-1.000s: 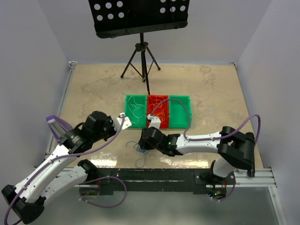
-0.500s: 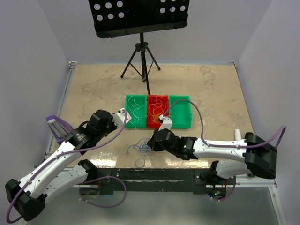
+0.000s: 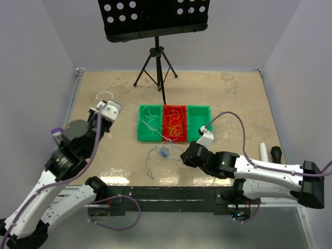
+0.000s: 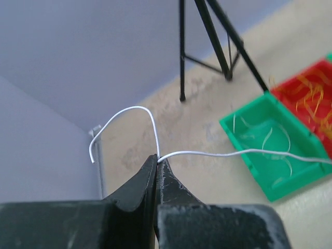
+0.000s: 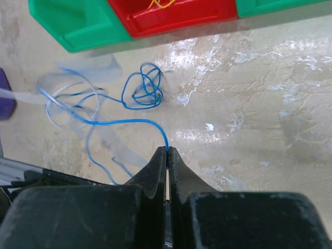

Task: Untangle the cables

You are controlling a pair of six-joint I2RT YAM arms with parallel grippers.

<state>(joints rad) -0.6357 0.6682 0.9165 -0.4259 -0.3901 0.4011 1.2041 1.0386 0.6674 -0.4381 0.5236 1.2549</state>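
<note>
We see thin strands. A blue knot (image 3: 163, 152) of cables lies on the bench (image 3: 238, 98) just in front of the red bin (image 3: 175, 139), with loose loops trailing left toward the near edge. Our right jaws are clenched on a blue strand (image 5: 129, 121) that runs from that knot. Our left jaws, raised over the bench's left side near the wall, are clenched on a white strand (image 4: 218, 152) whose free end curls upward. White pieces lie in the left green bin (image 3: 150, 138), orange ones in the red bin. Bare bench stretches right of the bins and behind them to the tripod (image 3: 156, 54).
</note>
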